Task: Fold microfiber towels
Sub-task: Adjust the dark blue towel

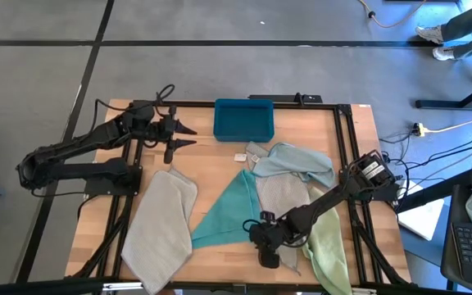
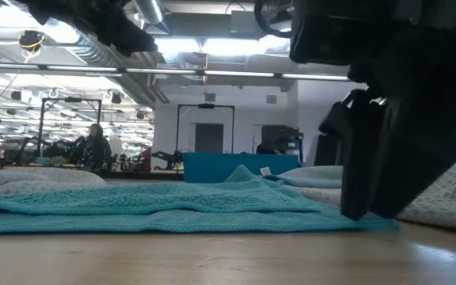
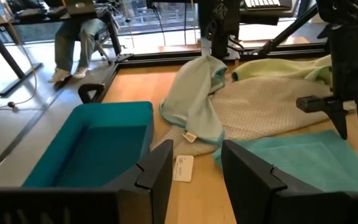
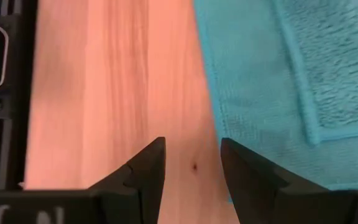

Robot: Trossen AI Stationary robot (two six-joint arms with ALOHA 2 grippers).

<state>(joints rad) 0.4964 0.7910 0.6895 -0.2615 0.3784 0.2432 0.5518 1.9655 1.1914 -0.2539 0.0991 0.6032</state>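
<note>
A teal towel (image 1: 229,215) lies folded into a triangle at the table's middle, also seen in the low view (image 2: 172,207). My right gripper (image 4: 191,154) is open and tilted down over bare wood, just off that towel's near right corner (image 4: 272,93); nothing is between its fingers. A grey-beige towel (image 1: 162,225) lies flat to the left. Another grey-beige towel (image 1: 281,195) lies under a crumpled pale blue one (image 1: 295,160). A pale green towel (image 1: 328,250) lies at the near right. My left gripper (image 1: 188,136) hangs open left of the bin, empty (image 3: 194,165).
A teal-blue plastic bin (image 1: 244,119) stands at the far middle of the table. A small white tag (image 3: 183,168) lies on the wood near it. Black frame rails (image 1: 347,156) run along the table's sides. A seated person (image 2: 95,146) shows in the room beyond.
</note>
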